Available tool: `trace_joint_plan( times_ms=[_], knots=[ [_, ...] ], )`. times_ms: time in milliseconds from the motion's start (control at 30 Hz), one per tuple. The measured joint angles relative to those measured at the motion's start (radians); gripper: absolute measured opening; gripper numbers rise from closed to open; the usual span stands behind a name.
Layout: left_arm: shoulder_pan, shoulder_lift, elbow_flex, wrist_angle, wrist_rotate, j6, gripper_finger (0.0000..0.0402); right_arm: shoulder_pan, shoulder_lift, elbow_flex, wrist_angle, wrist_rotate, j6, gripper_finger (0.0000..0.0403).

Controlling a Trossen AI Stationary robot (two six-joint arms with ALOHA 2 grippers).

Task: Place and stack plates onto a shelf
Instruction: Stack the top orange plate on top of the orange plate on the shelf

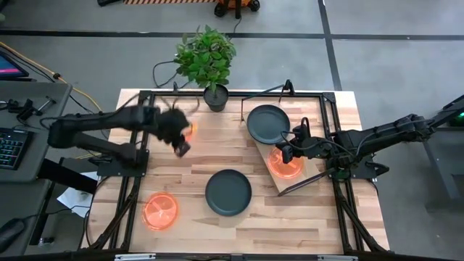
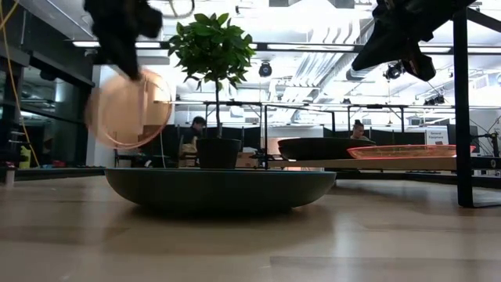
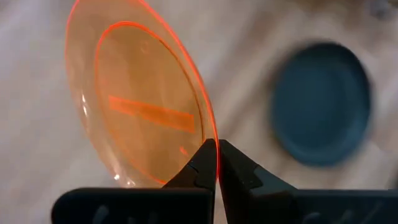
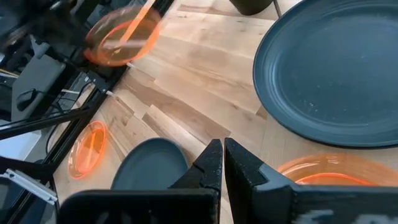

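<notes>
Planked wooden counter (image 1: 196,225) carries one dark grey plate (image 1: 228,192) at centre, one orange plate (image 1: 160,211) near its front-left corner and a potted plant (image 1: 208,59) at the back edge. Left pincer (image 3: 217,163) is raised above the counter's left side, clamped on the rim of a tilted orange plate (image 3: 140,99). Right pincer (image 4: 222,163), fingers together and holding nothing, hangs over the shelf (image 1: 313,167) at the right, which bears a second grey plate (image 1: 267,123) and another orange plate (image 1: 285,164) just beside it.
</notes>
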Motion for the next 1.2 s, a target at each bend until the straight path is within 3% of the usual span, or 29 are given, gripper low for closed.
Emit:
trace_joint_plan(
  times_ms=[167,267,367,433,567,867,1200],
  knots=[
    [-0.306,-0.006,0.000,0.061,-0.028,-0.127,0.0000,0.000,0.000,0.000,0.011,-0.016,0.000,0.0000],
    [-0.449,0.017,0.000,0.173,-0.161,-0.101,0.0000,0.000,0.000,0.000,0.045,-0.016,-0.024,0.0000],
    [-0.517,0.062,0.000,0.307,-0.309,0.008,0.0000,0.000,0.000,0.000,0.168,-0.010,-0.111,0.0000],
    [-0.512,0.099,0.000,0.396,-0.344,0.090,0.0000,-0.003,0.000,0.008,0.261,-0.010,-0.194,0.0000],
    [-0.455,0.205,0.066,0.499,-0.320,0.280,0.0000,-0.021,-0.002,0.074,0.370,-0.010,-0.350,0.0000],
    [-0.338,0.519,0.356,0.580,-0.308,0.730,0.0000,-0.064,-0.011,0.301,0.356,-0.006,-0.603,0.0000],
    [-0.331,0.806,0.528,0.900,-0.304,0.952,0.0000,-0.066,-0.011,0.402,0.235,-0.004,-0.681,0.0000]
  ],
)
